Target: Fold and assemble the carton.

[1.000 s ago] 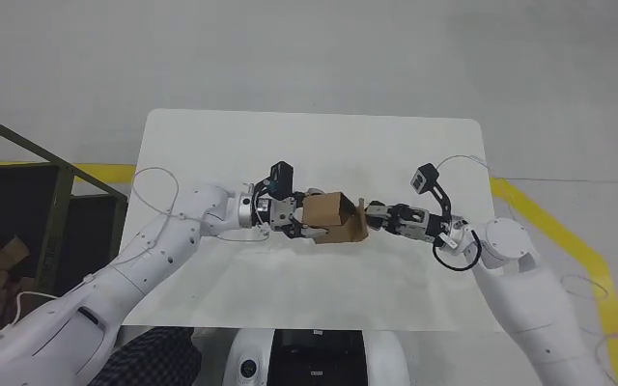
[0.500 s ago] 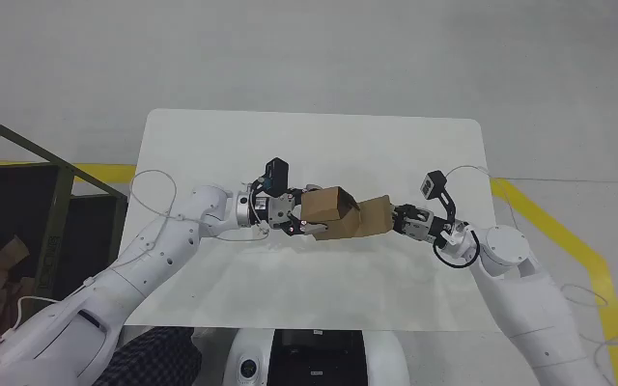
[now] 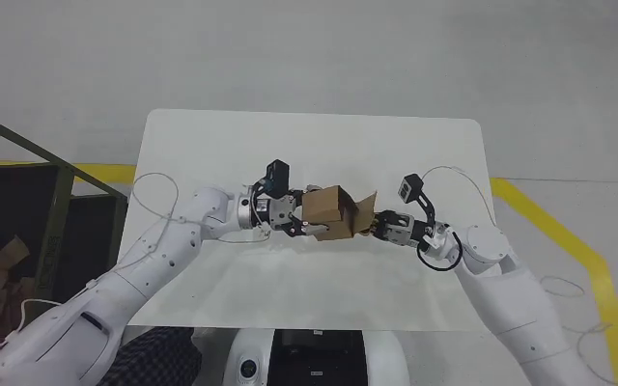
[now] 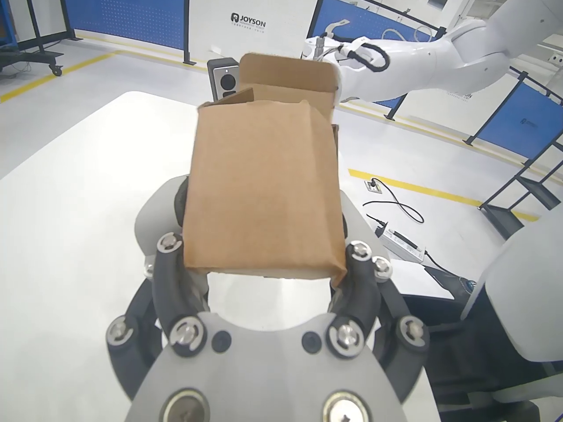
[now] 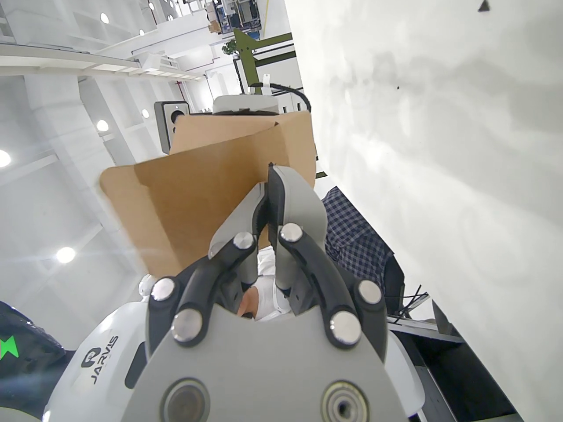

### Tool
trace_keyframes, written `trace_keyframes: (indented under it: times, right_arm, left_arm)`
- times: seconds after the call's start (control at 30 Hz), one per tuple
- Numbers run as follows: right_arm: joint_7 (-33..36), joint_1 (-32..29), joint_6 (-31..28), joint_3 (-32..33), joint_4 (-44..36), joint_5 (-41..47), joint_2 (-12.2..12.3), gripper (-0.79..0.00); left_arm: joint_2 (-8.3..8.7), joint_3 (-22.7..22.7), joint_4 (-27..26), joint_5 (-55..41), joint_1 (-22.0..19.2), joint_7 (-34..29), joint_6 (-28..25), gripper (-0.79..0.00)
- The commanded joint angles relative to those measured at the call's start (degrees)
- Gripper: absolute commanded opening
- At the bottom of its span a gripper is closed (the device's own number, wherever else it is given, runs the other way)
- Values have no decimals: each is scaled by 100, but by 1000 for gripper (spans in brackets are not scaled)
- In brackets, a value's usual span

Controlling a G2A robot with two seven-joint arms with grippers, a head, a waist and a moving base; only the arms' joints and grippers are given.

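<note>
Slippage is worrying me: my left end effector (image 3: 297, 214) is clamping the carton (image 3: 330, 207) by its left end over the middle of the worktop (image 3: 193, 154). My right end effector (image 5: 267, 190), fingers closed together, is pressing the open flap (image 3: 365, 205), which I judge could be twisting the carton loose or creasing it.

A white table (image 3: 193, 145) with rounded corners stands on a grey floor (image 3: 290, 48). A yellow line (image 3: 541, 220) crosses the floor on one side, with a dark green metal rack (image 3: 39, 151) on the other. Farther off are blue partition panels (image 4: 132, 1) and a black floor cable (image 4: 396, 203).
</note>
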Motion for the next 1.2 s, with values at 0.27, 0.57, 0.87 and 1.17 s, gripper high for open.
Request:
trace_keyframes:
  times: [0.27, 0.57, 0.87, 1.17]
  right_arm:
    - [8, 87, -3, 33, 156, -62, -14, -785]
    - [-66, 63, 51, 301, 115, -184, 33, -785]
    - [-82, 113, 44, 231, 137, -163, 1, -785]
    - [37, 328, -13, -4, 184, -229, -66, -785]
  left_arm:
    - [-54, 36, 12, -38, -67, -96, -1, -305]
    - [-31, 90, -73, 46, -42, -53, -1, -299]
    - [2, 99, -109, 108, -42, 56, -1, -302]
    - [14, 230, -105, 112, -102, 83, -1, -286]
